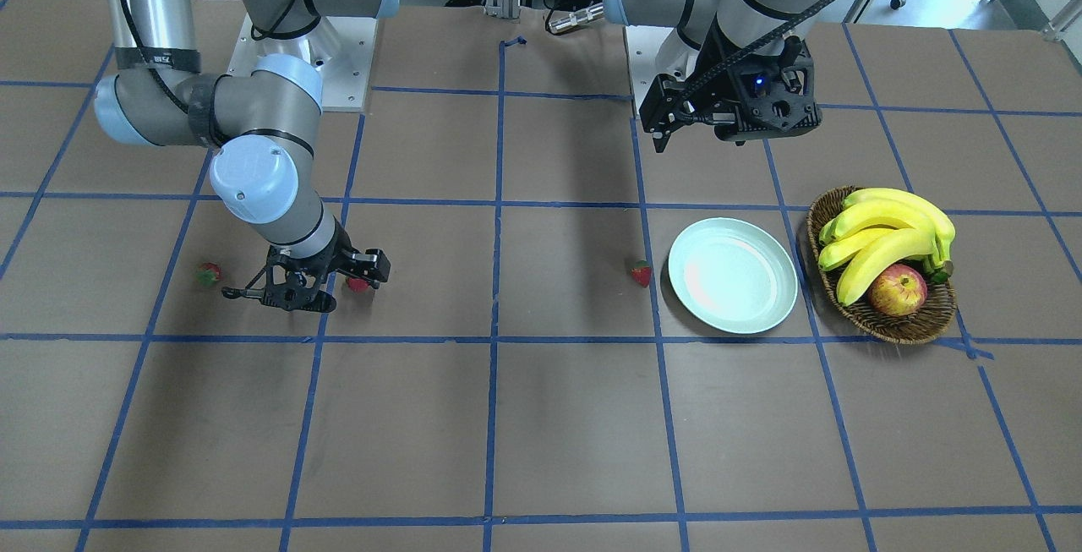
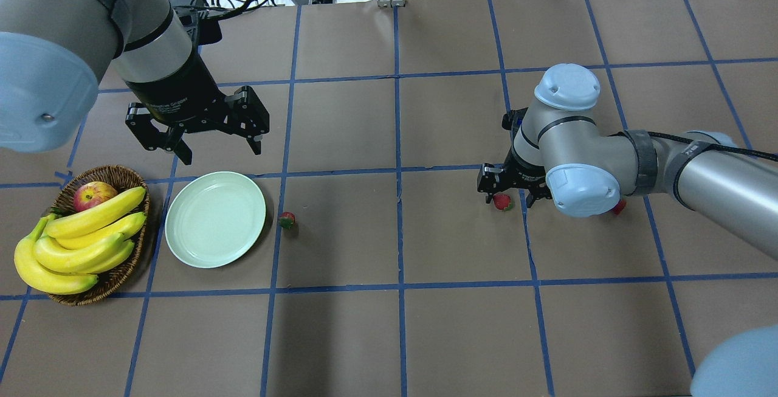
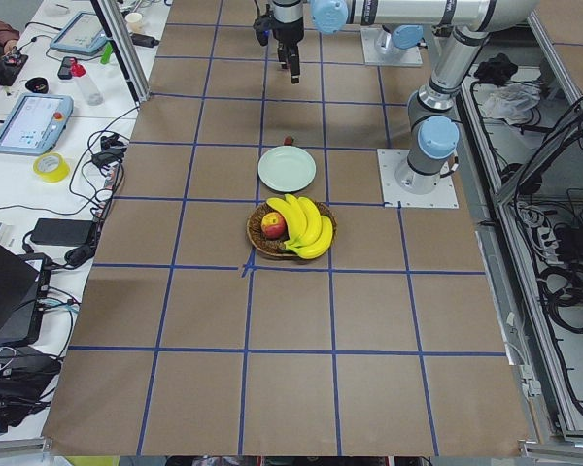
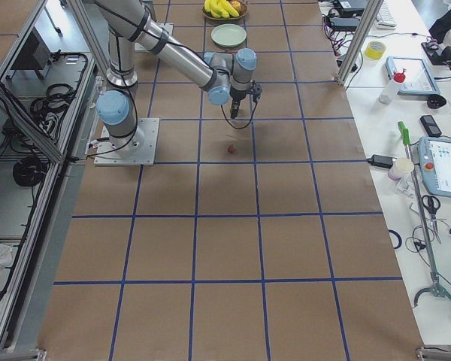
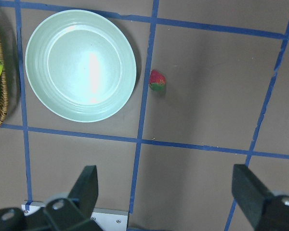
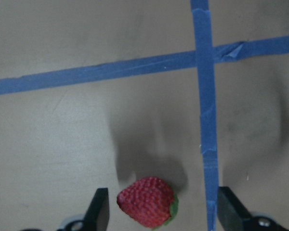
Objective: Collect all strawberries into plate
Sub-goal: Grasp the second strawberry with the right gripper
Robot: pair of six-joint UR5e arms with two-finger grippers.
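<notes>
My right gripper point(image 2: 507, 199) is open and low over the table, its fingers on either side of one strawberry point(image 2: 502, 201). In the right wrist view that strawberry point(image 6: 148, 208) lies on the table between the two fingertips point(image 6: 98, 211). A second strawberry point(image 1: 208, 273) lies further out, partly hidden behind the right arm in the overhead view. A third strawberry point(image 2: 286, 220) lies on the table just beside the empty mint-green plate point(image 2: 215, 219); the left wrist view shows both this strawberry point(image 5: 157, 80) and the plate point(image 5: 80, 65). My left gripper point(image 2: 220, 151) hangs open and empty above the plate's far side.
A brown wicker basket point(image 2: 109, 173) with bananas point(image 2: 79, 245) and a red-yellow apple point(image 2: 92, 194) stands beside the plate, on the side away from the strawberries. Blue tape lines grid the brown table.
</notes>
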